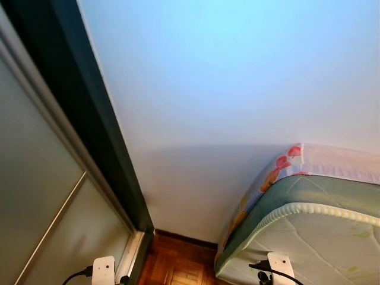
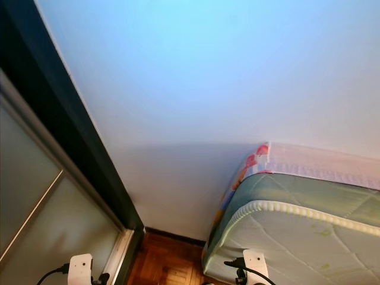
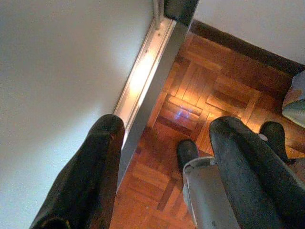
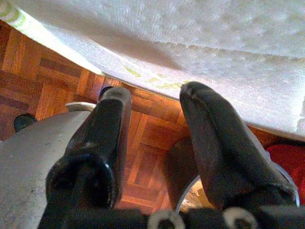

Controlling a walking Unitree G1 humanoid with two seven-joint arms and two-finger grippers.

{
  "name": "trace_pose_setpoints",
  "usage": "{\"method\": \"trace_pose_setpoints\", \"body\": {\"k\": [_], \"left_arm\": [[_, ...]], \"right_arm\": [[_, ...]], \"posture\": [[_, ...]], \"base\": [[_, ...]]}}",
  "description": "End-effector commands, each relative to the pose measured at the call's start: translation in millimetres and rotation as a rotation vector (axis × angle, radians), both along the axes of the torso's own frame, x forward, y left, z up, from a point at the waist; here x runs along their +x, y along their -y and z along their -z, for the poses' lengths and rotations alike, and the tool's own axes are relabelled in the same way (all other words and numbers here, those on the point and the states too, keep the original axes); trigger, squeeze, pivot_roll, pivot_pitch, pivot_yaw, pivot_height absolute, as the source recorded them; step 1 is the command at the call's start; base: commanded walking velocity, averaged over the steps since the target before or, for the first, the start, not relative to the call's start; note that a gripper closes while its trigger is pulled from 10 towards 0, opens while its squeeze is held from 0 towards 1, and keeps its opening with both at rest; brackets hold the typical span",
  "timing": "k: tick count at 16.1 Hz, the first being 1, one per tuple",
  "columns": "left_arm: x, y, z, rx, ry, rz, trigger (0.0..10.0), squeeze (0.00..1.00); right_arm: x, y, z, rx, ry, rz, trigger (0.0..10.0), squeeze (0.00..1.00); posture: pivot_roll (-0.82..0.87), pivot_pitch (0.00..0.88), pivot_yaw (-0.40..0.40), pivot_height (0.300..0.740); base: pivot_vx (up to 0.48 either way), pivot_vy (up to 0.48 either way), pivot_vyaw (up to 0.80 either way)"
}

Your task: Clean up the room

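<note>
Head camera is pitched up: mostly a bare pale wall (image 1: pixel 237 89), bluish toward the top. No readable writing, brand or label in any view.

Left: dark door frame (image 1: pixel 89 119) running diagonally, with frosted sliding panels (image 1: pixel 35 196) beside it. A dark skirting board (image 1: pixel 184 238) runs along the wall base, with parquet floor (image 1: pixel 178 270) just below it.

Right: mattress (image 1: pixel 320 237), quilted pale green top with corded piping along the edge. Behind it, on the wall side, a layer with a red/orange printed pattern (image 1: pixel 279 169); too blurred to tell what the print is. The mattress corner is close to the wall.

Two white wrist units at the near edge, each with a black cable: left wrist unit (image 1: pixel 103 270) by the sliding panel, right wrist unit (image 1: pixel 280 266) over the mattress corner.

Left gripper (image 3: pixel 164 131): fingers apart, nothing between them. It points down at the parquet beside the sliding door's metal floor track (image 3: pixel 143 76). A grey robot leg with a black foot (image 3: pixel 188 151) is below it.

Right gripper (image 4: pixel 155 98): fingers apart, nothing held. It hangs by the mattress edge, white quilted side panel (image 4: pixel 214 38) just beyond the tips, parquet below. Something red (image 4: pixel 286 160) at the frame edge, can't identify. Grey robot body (image 4: pixel 33 152) on the other side.

No loose clutter to pick up can be made out on the visible floor.
</note>
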State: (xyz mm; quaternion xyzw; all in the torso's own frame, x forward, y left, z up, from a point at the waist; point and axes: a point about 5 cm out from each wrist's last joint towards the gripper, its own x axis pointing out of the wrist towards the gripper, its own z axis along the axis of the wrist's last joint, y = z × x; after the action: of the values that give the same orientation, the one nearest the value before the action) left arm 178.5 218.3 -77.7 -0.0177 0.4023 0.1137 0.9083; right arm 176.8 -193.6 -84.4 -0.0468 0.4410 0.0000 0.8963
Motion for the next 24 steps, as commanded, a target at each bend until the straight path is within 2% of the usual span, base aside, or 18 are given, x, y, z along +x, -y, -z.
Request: {"method": "trace_pose_setpoints", "body": {"k": [1,24], "left_arm": [[22.0,38.0,-2.5,-0.123,-0.021,0.107,10.0,0.00],[24.0,35.2,-4.1,-0.116,-0.010,0.123,10.0,0.00]], "right_arm": [[112.0,102.8,-111.0,0.171,0.255,0.263,10.0,0.00],[112.3,102.4,-110.7,0.158,0.248,0.266,10.0,0.00]], "posture": [[-0.04,0.000,0.021,0.740],[-0.04,0.000,0.030,0.740]], "base": [[0.000,0.000,-0.74],[0.000,0.000,-0.74]]}}
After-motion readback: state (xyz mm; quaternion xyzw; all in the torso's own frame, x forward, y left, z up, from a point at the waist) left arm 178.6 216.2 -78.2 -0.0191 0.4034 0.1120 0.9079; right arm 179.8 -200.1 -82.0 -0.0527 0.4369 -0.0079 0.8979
